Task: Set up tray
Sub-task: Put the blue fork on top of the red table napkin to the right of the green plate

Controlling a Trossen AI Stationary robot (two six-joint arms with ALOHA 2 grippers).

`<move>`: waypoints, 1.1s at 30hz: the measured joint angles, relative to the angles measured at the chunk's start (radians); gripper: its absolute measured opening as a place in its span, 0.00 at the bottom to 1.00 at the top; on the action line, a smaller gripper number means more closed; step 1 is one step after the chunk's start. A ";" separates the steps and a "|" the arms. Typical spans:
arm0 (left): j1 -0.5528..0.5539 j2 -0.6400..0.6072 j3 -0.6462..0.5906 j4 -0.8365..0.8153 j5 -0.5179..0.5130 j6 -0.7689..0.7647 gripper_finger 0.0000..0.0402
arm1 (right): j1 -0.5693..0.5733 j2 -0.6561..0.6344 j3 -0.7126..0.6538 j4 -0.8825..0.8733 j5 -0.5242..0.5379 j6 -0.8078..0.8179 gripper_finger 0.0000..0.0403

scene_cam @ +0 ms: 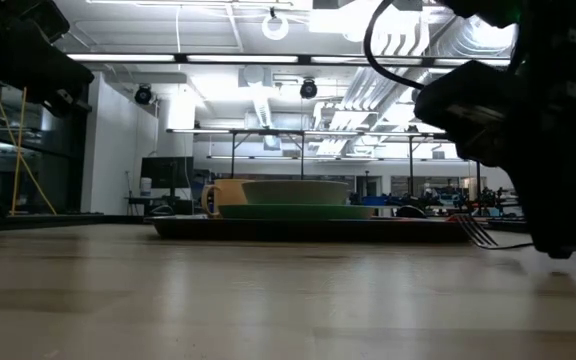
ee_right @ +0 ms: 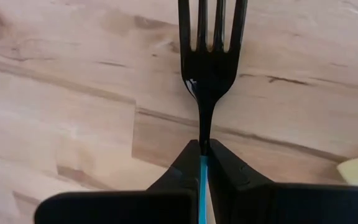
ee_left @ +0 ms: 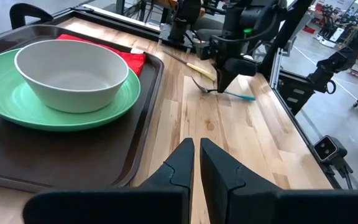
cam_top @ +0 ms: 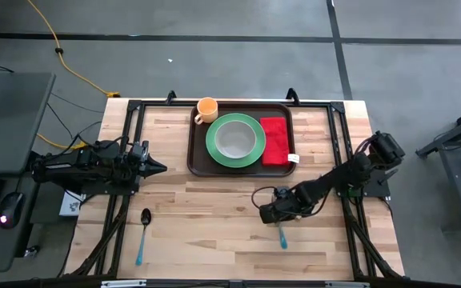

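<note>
— Tray [cam_top: 201, 156] position?
— Upper centre of the high view, carrying plate [cam_top: 235, 141], bowl [cam_top: 234, 138], napkin [cam_top: 274, 141] and cup [cam_top: 206, 109].
— Grippers?
— Right gripper [cam_top: 269, 213], lower centre-right, pinches a fork [ee_right: 209, 46] by its blue handle. Left gripper [cam_top: 155, 168], centre-left, has fingers nearly touching, holding nothing.

On the table [cam_top: 214, 216], the tray [cam_top: 198, 156] held a plate [cam_top: 214, 148] with a bowl [cam_top: 234, 139] on it. A napkin [cam_top: 274, 140] lay right of the plate, a cup [cam_top: 206, 109] at the tray's far left corner. A spoon [cam_top: 143, 232] lay near the table's front left.
</note>
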 joint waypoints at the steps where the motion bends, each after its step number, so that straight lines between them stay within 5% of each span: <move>1: 0.000 0.000 0.000 0.000 0.000 0.000 0.14 | 0.000 -0.004 0.000 -0.001 -0.004 0.000 0.00; 17: 0.000 0.000 0.000 0.000 0.000 0.000 0.14 | -0.038 -0.176 0.002 -0.173 0.026 -0.005 0.00; 33: 0.000 0.000 0.000 0.000 0.000 0.000 0.14 | -0.196 -0.305 0.002 -0.280 0.061 -0.141 0.00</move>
